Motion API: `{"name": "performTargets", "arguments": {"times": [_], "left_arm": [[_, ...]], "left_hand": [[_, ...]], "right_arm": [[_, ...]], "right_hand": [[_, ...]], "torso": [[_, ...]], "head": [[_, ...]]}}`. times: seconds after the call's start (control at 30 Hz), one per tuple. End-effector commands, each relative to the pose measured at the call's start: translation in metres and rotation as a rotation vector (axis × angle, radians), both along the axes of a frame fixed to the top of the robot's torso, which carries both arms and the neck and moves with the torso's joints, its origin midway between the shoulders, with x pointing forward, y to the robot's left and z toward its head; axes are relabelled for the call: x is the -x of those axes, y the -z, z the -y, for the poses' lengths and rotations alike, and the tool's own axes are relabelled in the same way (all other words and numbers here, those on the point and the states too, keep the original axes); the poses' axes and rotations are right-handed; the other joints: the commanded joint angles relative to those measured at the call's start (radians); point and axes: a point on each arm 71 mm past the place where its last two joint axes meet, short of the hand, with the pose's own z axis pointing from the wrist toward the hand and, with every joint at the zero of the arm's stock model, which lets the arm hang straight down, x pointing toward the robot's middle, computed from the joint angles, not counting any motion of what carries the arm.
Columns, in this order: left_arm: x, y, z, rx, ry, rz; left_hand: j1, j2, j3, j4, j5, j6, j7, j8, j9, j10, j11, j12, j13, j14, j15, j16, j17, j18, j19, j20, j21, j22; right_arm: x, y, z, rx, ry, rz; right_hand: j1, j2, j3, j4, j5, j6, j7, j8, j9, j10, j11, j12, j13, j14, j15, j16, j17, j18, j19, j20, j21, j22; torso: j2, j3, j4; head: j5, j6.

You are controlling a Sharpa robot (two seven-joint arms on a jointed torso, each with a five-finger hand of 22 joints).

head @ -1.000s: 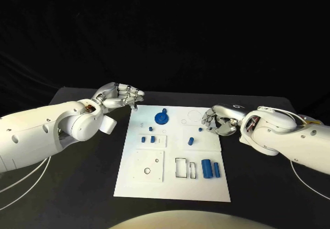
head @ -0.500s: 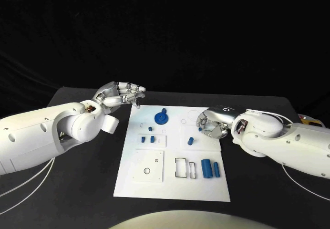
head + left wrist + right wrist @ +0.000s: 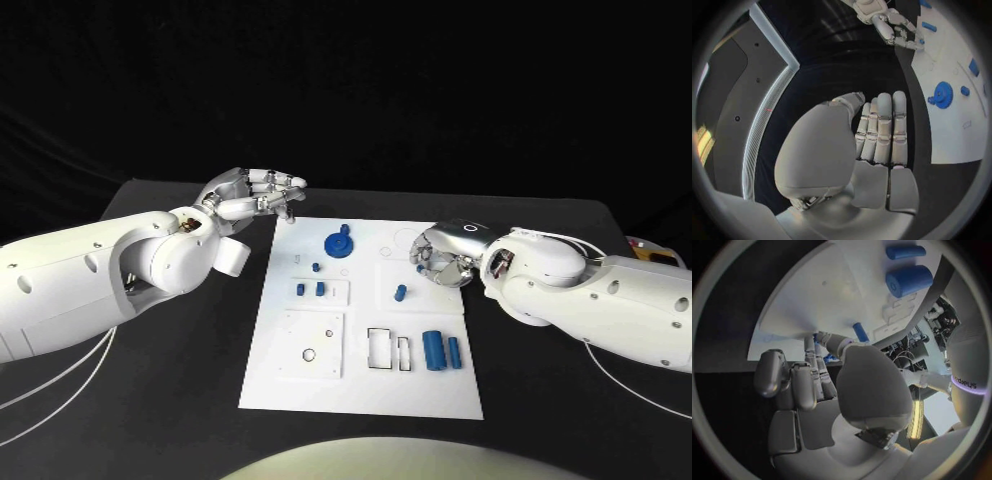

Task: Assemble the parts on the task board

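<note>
- Task board: flat white plate, matte, lying lengthwise mid-table; shallow rectangular recesses and small round holes cut in its face; it lies where it lay a second ago
- Parts on it: blue gear near the far end, toothed disc with a knob; small blue peg mid-board, short and rounded; two blue cylinders side by side near the right edge, the larger thick and smooth, the smaller slimmer; two small blue pieces in a left recess; all hard, moulded-looking, none shifted
- Right hand: has moved in from the board's right edge over the last second and rolled knuckles-up; now over the right side, just beside the peg; fingers curled downward; whether they pinch anything I cannot tell, fingertips hidden behind the palm; polished silver shell
- Reading: likely closing on a part at the right side, pick not confirmed; assembly barely begun
- Left hand: hovers off the far left corner, fingers curled in, nothing in them; little change
- Black table: dull, dark, cloth-like
</note>
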Motion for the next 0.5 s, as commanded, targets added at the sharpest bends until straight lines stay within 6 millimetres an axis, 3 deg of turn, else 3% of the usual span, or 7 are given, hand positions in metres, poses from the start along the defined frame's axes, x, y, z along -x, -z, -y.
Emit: {"name": "performTargets", "arguments": {"times": [0.03,0.3,0.5], "left_arm": [[0.0007,-0.0014,0.0022,0.019,0.014,0.001],[0.0009,-0.0009,0.0024,0.013,0.013,-0.005],[0.0011,-0.0003,0.0016,0.003,0.011,-0.01]], "left_hand": [[-0.006,0.003,0.0,-0.007,0.002,-0.008,-0.001,-0.005,-0.001,-0.006,0.001,0.003,0.001,-0.006,0.001,-0.005,-0.001,0.013,0.0,-0.002,-0.005,-0.001],[-0.006,0.004,0.0,-0.008,0.002,-0.01,-0.001,-0.006,-0.002,-0.008,0.002,0.003,0.001,-0.006,0.001,-0.005,-0.001,0.013,0.0,-0.002,-0.006,-0.002],[-0.005,0.003,0.001,-0.011,0.002,-0.012,0.0,-0.007,-0.002,-0.011,0.003,0.003,0.001,-0.007,0.002,-0.006,-0.001,0.013,0.0,-0.002,-0.007,-0.002]], "right_arm": [[0.0027,0.0095,-0.0005,0.042,-0.002,-0.016],[0.0054,0.0146,-0.0036,0.09,0.001,0.035],[0.0085,0.0147,-0.0043,0.107,0.002,0.081]], "right_hand": [[0.001,0.014,0.002,-0.005,-0.001,0.014,-0.001,-0.001,0.0,0.014,-0.004,-0.001,-0.006,0.029,-0.004,0.005,0.0,-0.017,0.011,0.001,0.011,0.051],[0.03,0.049,0.016,-0.044,-0.024,0.09,-0.031,0.028,0.013,0.087,-0.035,0.031,0.005,0.033,-0.031,0.005,-0.006,-0.038,0.061,-0.021,0.111,0.113],[0.03,0.063,0.023,-0.055,-0.025,0.114,-0.038,0.036,0.017,0.104,-0.043,0.034,0.009,0.035,-0.038,0.007,-0.004,-0.042,0.069,-0.029,0.129,0.125]], "torso": [[-0.001,0.0005,-0.0006],[-0.001,0.0004,0.0002],[-0.001,-0.0003,-0.0008]], "head": [[0.0,-0.001],[-0.003,-0.005],[-0.004,-0.007]]}}
